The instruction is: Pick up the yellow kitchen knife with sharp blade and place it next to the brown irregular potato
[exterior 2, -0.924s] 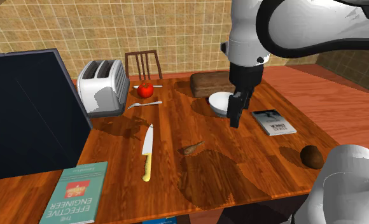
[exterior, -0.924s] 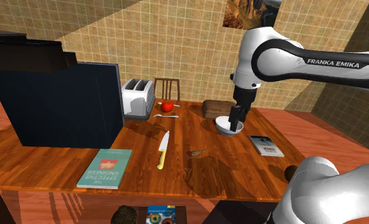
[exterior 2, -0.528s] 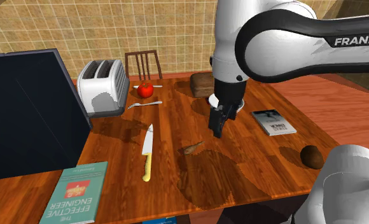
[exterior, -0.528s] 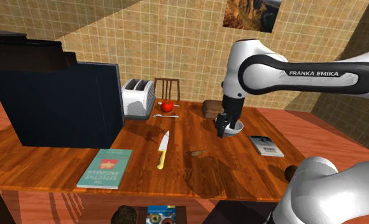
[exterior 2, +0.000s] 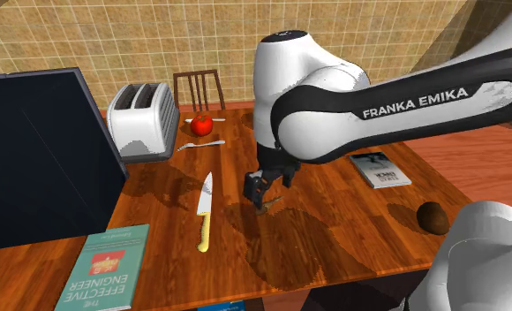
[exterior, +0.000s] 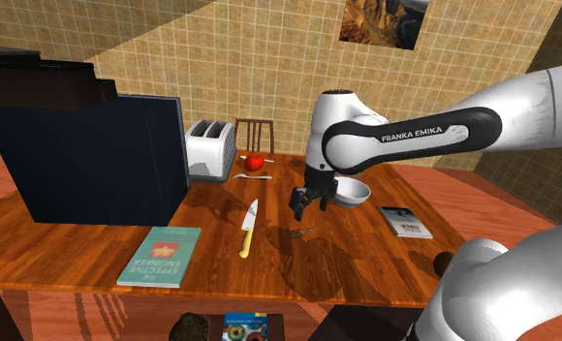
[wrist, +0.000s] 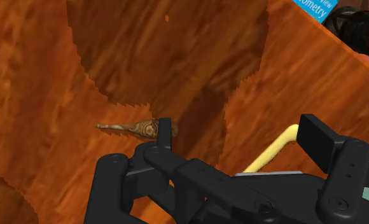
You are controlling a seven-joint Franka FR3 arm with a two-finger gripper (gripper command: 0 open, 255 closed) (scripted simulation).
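Arm [exterior: 405, 136] low, fingers [wrist: 318, 135] apart.

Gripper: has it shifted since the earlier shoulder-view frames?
Yes. In the shoulder view the gripper has left the white bowl and moved toward that view's left, now closer to the yellow-handled knife.

The gripper [exterior: 300, 203] has relocated. 0.9 s ago it hung over the white bowl [exterior: 355, 193]. It now sits lower and further toward the shoulder view's left, just above a small brown pointed scrap [exterior: 303, 232] and nearer the yellow-handled knife [exterior: 247, 229]. The bowl now stands uncovered in the shoulder view.
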